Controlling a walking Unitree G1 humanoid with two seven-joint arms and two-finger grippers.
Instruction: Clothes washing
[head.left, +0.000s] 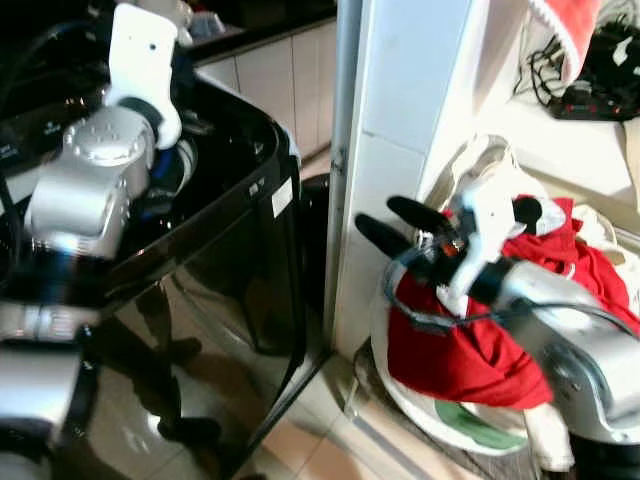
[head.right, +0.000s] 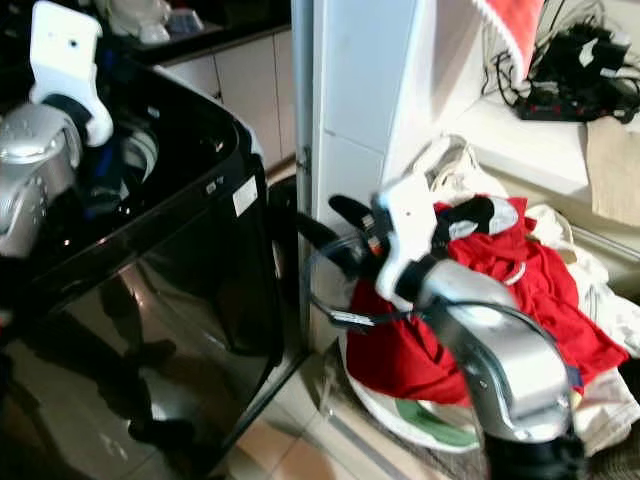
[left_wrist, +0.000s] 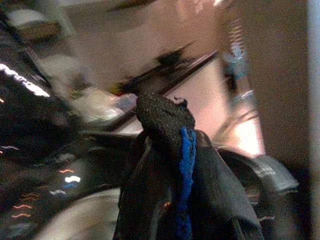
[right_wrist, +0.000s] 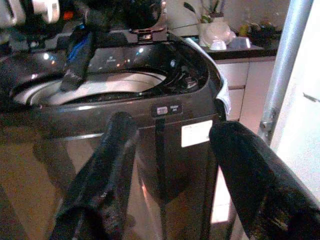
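Pale floor tiles (head.left: 330, 440) run between a glossy black top-loading washing machine (head.left: 220, 250) on the left and a white pillar (head.left: 400, 120) in the middle, with white cabinets under a dark countertop (head.left: 270, 30) behind.

Over the machine's open top, toward the back, the left gripper (left_wrist: 165, 125) hangs with its fingers closed on a dark garment with a blue stripe (left_wrist: 185, 170). The right wrist view shows the same cloth (right_wrist: 80, 55) dangling above the pale drum (right_wrist: 95, 87), its lower end just over the rim of the tub.

On the machine's front wall, near the upper right edge, sit a small label and a white sticker (right_wrist: 196, 135).

To the right of the pillar, the right gripper (head.left: 400, 225) is held in the air, pointing toward the pillar and the machine, its two black fingers (right_wrist: 107, 175) spread well apart and holding nothing. Its wrist lies over a heap of laundry: a red garment (head.left: 450, 350) draped on top of white clothes (head.left: 610, 240) in a white basket (head.left: 420, 415) standing on the floor beside the pillar.

Further right, on a white shelf (head.left: 560, 140) above the heap, lies a tangle of black cables (head.left: 600, 80), and a red cloth with a white hem (head.left: 575, 25) hangs at the top edge.
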